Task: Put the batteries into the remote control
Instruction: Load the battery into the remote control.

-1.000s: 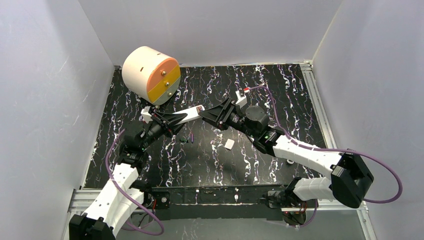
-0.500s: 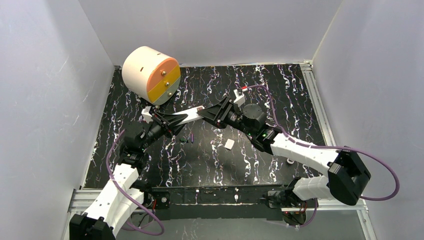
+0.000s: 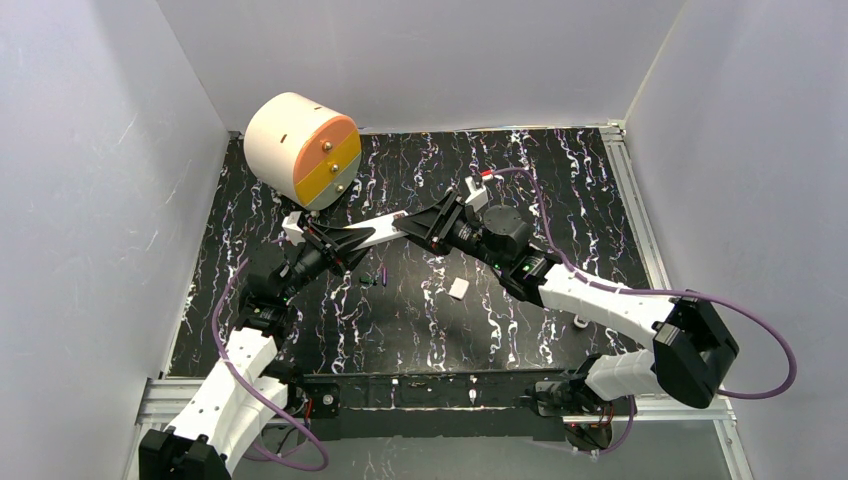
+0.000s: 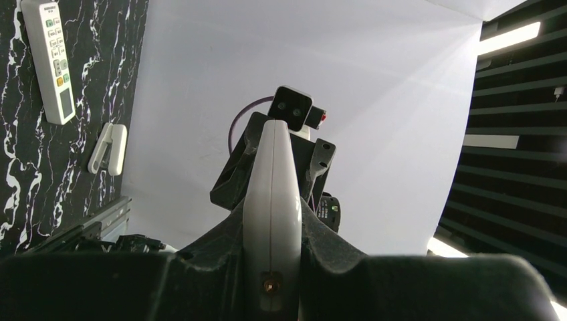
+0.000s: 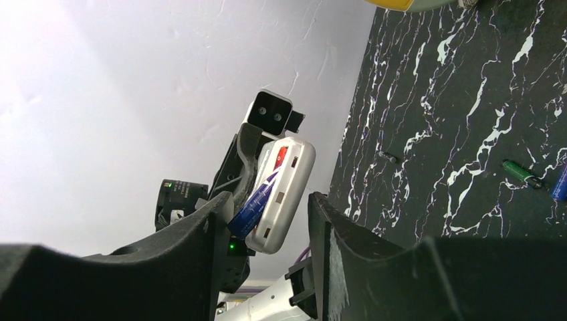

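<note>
My left gripper point(image 3: 352, 240) is shut on a white remote control point(image 3: 382, 229) and holds it in the air, pointing right; the left wrist view shows it edge-on point(image 4: 271, 200) between the jaws. My right gripper point(image 3: 407, 224) is open, and its jaws straddle the remote's free end. In the right wrist view the remote's point(image 5: 289, 180) battery bay faces me. A purple battery point(image 5: 255, 204) lies tilted in it, against my left finger point(image 5: 214, 221). A green battery point(image 5: 520, 172) and another purple battery point(image 5: 560, 187) lie on the table, and are seen from above point(image 3: 376, 277).
A large cream cylinder with an orange and yellow face point(image 3: 303, 150) stands at the back left. A small white piece point(image 3: 458, 288) lies on the black marbled table point(image 3: 560, 170). A second remote point(image 4: 50, 60) and a white clip-like piece point(image 4: 108, 148) lie on the table.
My right arm has edged left toward the held remote, and its wrist has shifted slightly. The left arm and the remote have stayed put.
</note>
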You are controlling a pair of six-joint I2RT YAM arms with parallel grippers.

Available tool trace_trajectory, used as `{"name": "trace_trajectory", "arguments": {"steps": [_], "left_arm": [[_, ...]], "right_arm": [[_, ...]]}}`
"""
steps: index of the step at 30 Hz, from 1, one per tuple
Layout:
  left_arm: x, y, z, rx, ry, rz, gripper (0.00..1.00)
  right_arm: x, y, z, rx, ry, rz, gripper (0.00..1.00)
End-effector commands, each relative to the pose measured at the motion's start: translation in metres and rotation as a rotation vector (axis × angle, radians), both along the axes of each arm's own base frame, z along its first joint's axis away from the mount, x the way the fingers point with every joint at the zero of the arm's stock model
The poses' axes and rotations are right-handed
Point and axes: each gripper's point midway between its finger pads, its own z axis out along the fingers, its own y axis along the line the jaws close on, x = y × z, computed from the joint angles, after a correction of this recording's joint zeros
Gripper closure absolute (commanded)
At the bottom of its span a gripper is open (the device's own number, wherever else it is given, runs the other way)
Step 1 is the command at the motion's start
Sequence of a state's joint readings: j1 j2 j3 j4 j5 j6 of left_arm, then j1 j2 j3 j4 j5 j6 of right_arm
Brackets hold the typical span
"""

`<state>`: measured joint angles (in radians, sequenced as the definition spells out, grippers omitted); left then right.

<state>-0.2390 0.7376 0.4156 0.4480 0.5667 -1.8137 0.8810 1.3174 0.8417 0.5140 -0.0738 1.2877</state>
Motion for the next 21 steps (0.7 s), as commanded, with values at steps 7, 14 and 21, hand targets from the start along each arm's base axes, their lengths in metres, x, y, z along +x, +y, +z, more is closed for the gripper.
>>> {"name": "trace_trajectory", "arguments": {"steps": [7,14,21], "left_arm": [[-0.011,-0.002,0.015,-0.008,-0.081,-0.036,1.0],[-0.014,-0.004,0.022,0.001,-0.119,-0.051,1.0],[-0.02,-0.005,0.033,0.014,-0.181,-0.07,1.0]], "right_arm": [[0.004,0.004,0.016,0.033,0.006,-0.012,0.52],[0.006,0.008,0.007,0.028,0.044,-0.002,0.56],[0.008,0.012,-0.004,0.02,0.083,-0.001,0.66]]}}
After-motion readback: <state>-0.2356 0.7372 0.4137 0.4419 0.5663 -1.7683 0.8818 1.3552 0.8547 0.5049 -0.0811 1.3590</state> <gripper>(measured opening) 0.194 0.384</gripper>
